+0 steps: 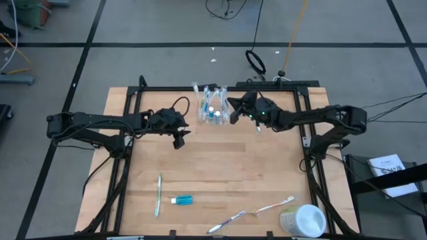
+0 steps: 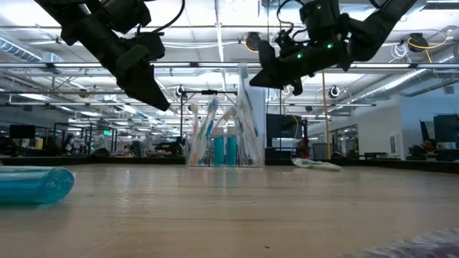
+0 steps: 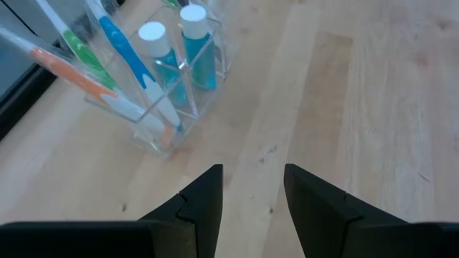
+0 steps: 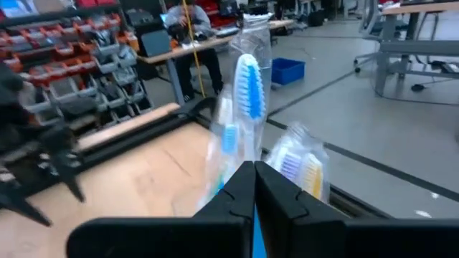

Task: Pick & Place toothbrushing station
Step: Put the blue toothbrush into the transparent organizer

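Bare counter [image 3: 315,107] lies open beneath and ahead of the left gripper's parted fingers [image 3: 204,197]. The clear cup [image 3: 168,86], bristling with toothbrushes [image 3: 125,50], blocks the way beyond them, to one side.

robotics lab: parts-bin shelves [image 4: 64,54], workbenches [image 4: 208,39], open ceiling [image 2: 215,43]

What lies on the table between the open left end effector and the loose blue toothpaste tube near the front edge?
Nothing visible. Bare wood separates the left end effector from the toothpaste tube; a toothbrush lies beside the tube, off that path.
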Robot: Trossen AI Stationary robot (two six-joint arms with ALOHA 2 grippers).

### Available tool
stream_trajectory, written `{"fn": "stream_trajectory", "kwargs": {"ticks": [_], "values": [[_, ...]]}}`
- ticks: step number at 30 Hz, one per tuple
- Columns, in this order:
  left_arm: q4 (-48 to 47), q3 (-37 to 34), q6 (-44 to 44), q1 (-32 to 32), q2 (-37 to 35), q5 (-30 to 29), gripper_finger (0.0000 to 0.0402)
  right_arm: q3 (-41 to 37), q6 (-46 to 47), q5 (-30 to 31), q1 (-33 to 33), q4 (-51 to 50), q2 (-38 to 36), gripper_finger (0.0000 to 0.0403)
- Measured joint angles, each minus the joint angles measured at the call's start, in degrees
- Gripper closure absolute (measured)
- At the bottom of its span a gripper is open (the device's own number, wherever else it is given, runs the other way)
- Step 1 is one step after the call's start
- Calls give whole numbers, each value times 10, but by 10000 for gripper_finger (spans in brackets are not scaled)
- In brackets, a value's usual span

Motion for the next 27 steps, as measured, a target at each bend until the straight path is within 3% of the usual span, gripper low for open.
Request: {"fn": "stream_trajectory", "kwargs": {"ticks": [4,22,27], "values": [[-14,0,0,-3,0,15,250,0,-21,47,0,-1,12,403],[-23,0,-33,-53,0,12,250,0,-9,60,38,-152,12,403],[-23,0,-38,-64,0,12,250,0,-19,55,38,-115,12,402]]}}
